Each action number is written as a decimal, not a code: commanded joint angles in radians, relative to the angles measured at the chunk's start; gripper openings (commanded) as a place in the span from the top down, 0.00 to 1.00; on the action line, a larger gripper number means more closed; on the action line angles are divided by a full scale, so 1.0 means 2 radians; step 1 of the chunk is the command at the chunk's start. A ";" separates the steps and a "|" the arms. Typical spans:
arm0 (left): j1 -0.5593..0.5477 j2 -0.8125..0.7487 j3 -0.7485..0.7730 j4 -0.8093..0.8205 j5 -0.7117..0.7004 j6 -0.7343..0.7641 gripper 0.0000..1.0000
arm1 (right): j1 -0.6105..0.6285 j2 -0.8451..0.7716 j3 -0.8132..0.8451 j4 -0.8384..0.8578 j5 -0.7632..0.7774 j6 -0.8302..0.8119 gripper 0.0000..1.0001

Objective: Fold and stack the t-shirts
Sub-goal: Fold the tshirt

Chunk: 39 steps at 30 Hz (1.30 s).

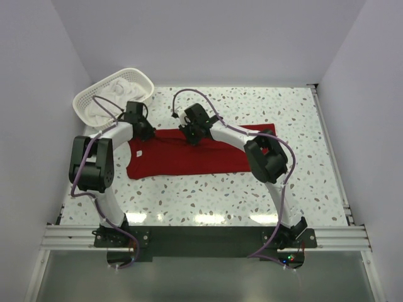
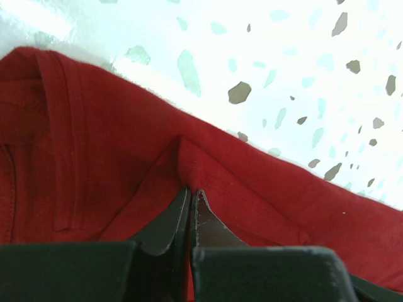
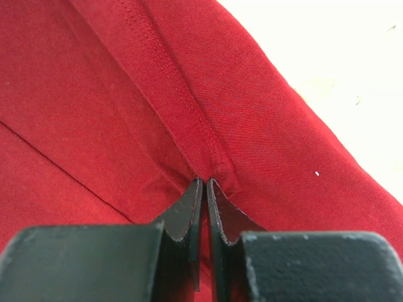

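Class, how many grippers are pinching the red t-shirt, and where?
2. The left gripper pinches the red t-shirt at its far edge near the left end; the right gripper pinches a stitched hem on that edge, mid-length.

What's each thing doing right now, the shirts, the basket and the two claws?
red t-shirt: lying on the table, far edge pinched.
left gripper: shut on the red t-shirt.
right gripper: shut on the red t-shirt.
basket: upright, holding cloth.
white t-shirts: crumpled in the basket, unfolded.

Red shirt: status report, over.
Both shut on red t-shirt far edge, left gripper and right gripper. Far left, basket of white shirts, clear of it.
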 commanded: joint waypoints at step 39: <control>0.004 -0.085 -0.006 -0.065 0.015 0.079 1.00 | 0.014 -0.087 0.012 -0.073 0.005 -0.001 0.92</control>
